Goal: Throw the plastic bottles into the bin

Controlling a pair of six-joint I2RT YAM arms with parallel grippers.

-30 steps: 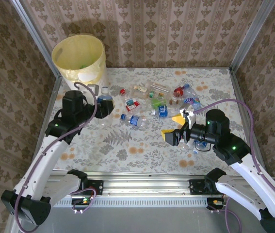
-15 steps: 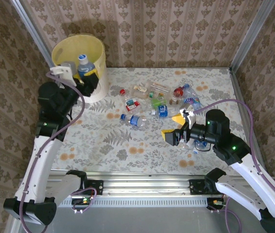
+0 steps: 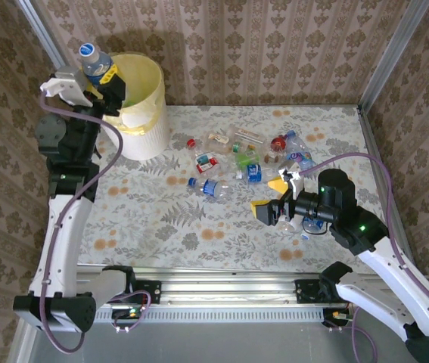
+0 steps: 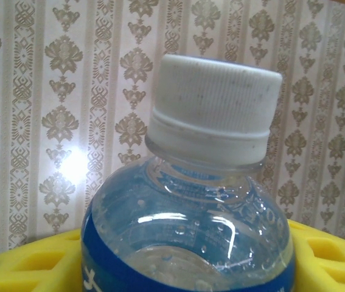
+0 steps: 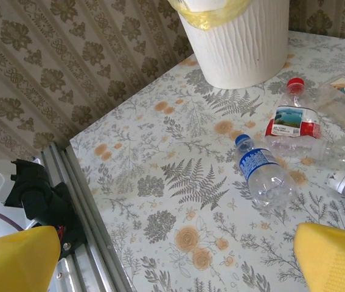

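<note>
Plastic bottle [image 3: 91, 59] clamped in left gripper [image 3: 102, 78], near bin [image 3: 150, 89] rim: centre over the opening before release. Right gripper [image 3: 272, 198] wide open, empty.

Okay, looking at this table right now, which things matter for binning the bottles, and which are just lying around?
Part of the job:
- bottle gripped in the left tool
- loose bottles scattered on the table
- bin

Just there:
- floral table cover
- purple cable
- metal rail at the near edge
</note>
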